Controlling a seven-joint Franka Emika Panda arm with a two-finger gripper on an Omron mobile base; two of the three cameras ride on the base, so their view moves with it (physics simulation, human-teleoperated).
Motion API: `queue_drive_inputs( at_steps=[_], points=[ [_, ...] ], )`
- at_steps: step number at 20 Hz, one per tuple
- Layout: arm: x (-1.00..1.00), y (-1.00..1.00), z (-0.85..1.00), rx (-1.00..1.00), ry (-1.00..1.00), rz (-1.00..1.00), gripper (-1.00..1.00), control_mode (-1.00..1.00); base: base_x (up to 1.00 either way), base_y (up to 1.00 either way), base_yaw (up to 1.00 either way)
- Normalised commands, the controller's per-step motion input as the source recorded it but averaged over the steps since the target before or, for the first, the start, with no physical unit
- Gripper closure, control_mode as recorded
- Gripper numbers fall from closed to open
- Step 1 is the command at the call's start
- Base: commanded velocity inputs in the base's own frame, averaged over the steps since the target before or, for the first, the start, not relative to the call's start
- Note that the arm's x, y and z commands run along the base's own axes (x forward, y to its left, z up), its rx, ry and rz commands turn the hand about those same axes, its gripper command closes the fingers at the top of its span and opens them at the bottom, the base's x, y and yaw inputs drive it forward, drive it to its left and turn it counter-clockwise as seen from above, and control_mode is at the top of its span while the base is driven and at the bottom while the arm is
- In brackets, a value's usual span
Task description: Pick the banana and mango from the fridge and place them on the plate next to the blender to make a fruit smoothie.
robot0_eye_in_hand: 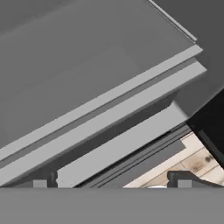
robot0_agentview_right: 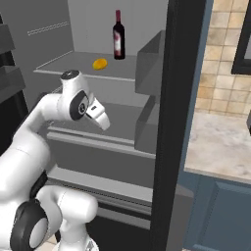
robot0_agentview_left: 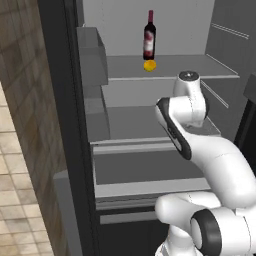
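Note:
The fridge (robot0_agentview_left: 60, 100) stands open, with its black frame (robot0_agentview_right: 179, 98) and pale grey shelves. The mango (robot0_agentview_left: 149, 65), small, rounded and yellow-orange, lies on the upper shelf just in front of a wine bottle, and it is also seen from the other side (robot0_agentview_right: 100, 63). My arm reaches in just under the front edge of the upper shelf, a little below the mango. In the hand view my gripper (robot0_eye_in_hand: 111, 183) is open with nothing between its tips, looking down over the shelf fronts and drawers. The banana, the plate and the blender are out of view.
A dark wine bottle (robot0_agentview_left: 149, 37) stands upright at the back of the upper shelf (robot0_agentview_right: 118, 37). Grey door bins (robot0_agentview_left: 95, 60) line the left side. A pale counter (robot0_agentview_right: 220, 142) over blue cabinets lies right of the fridge. Wooden floor (robot0_eye_in_hand: 199, 162) shows below.

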Motion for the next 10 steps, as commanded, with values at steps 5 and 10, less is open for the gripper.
queue_drive_inputs(
  at_steps=[5,10],
  points=[
    [0.22,0.33,1.0,-0.21,-0.2,0.05,-1.0,-1.0,0.0,0.0,0.0],
    [0.21,0.25,1.0,-0.12,-0.09,0.08,-1.0,-1.0,0.0,0.0,0.0]
  ],
)
